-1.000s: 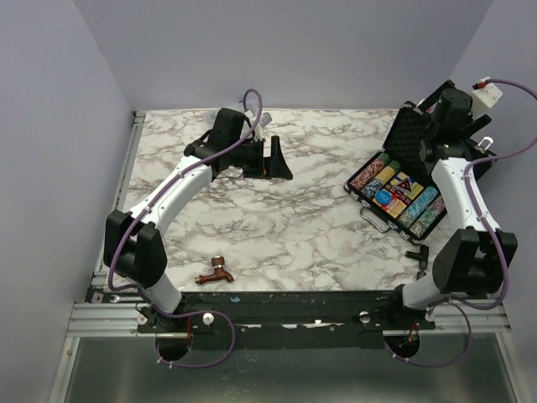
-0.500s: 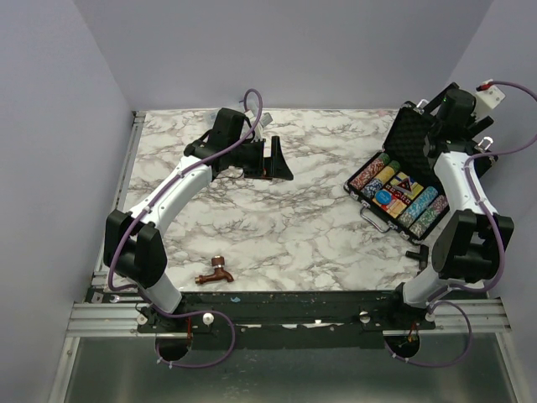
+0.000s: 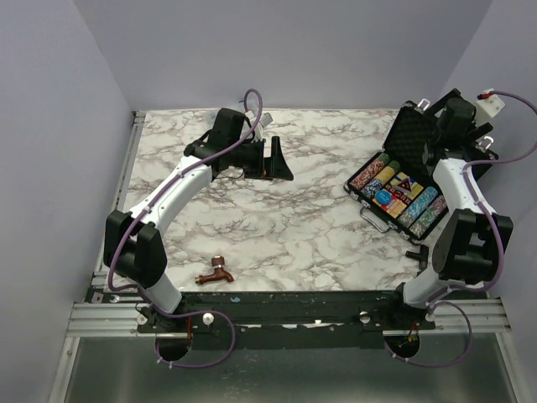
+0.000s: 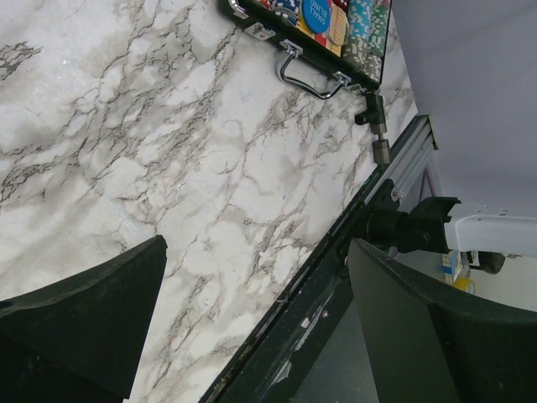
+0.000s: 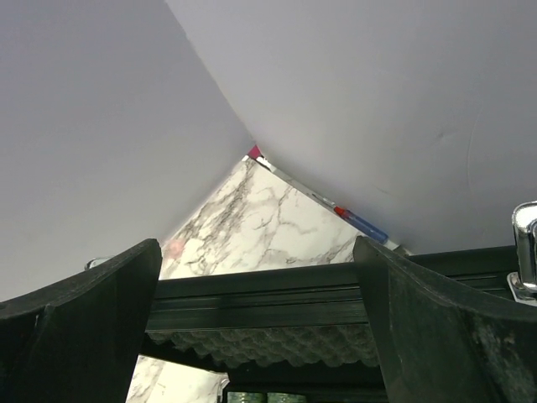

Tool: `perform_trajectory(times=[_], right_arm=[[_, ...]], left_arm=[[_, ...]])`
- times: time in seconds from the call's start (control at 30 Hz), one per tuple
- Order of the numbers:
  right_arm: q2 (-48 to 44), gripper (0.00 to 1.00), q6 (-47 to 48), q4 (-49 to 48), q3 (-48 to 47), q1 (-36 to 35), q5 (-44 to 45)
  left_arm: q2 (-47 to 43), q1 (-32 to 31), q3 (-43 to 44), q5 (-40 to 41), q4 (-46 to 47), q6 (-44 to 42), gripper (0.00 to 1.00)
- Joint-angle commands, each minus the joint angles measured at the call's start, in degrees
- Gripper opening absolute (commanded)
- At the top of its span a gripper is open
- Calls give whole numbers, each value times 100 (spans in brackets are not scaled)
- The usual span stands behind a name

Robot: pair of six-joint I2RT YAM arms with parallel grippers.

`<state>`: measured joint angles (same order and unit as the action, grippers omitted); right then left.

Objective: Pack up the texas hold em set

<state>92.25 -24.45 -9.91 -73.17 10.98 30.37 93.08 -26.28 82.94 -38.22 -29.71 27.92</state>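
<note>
Wide view from above: the case [image 3: 394, 195] sits open at the right side of the table [image 3: 285, 227], its base flat on the marble, its foam-lined lid [image 3: 411, 138] standing up at the back; the chip rows [image 3: 424, 210] lie packed in the base, and the silver handle [image 3: 375, 218] points toward the table's middle.

The right gripper [image 3: 430, 126] is up behind the lid's top edge, jaws spread wide and holding nothing; from its wrist camera the lid's black rim [image 5: 277, 294] and ridged foam [image 5: 268, 344] run across the gap between the fingers [image 5: 84, 311], with a silver latch [image 5: 524, 252] at the far right; whether a finger touches the lid, I cannot tell.

The left gripper [image 3: 282, 159] hangs over the back middle of the table, well apart from the case, jaws wide and empty; its wrist view shows bare marble between the fingers, and the case's handle and a blue disc [image 4: 317, 13] at the top.

A copper faucet [image 3: 216, 273] lies near the front left; a small black fitting [image 3: 417, 254] rests by the front right edge.
</note>
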Motion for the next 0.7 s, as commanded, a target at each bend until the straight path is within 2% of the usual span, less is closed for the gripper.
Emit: perform_trajectory(times=[0.0, 0.27, 0.67], right_arm=[[-51, 97, -455, 324, 509, 31, -296], [-286, 96, -770, 735, 944, 32, -547], [-1264, 91, -1127, 892, 1813, 27, -477]], left_arm=[[-71, -25, 161, -142, 13, 3, 89], [-35, -19, 161, -187, 32, 37, 89], [-53, -35, 118, -311, 107, 108, 89]])
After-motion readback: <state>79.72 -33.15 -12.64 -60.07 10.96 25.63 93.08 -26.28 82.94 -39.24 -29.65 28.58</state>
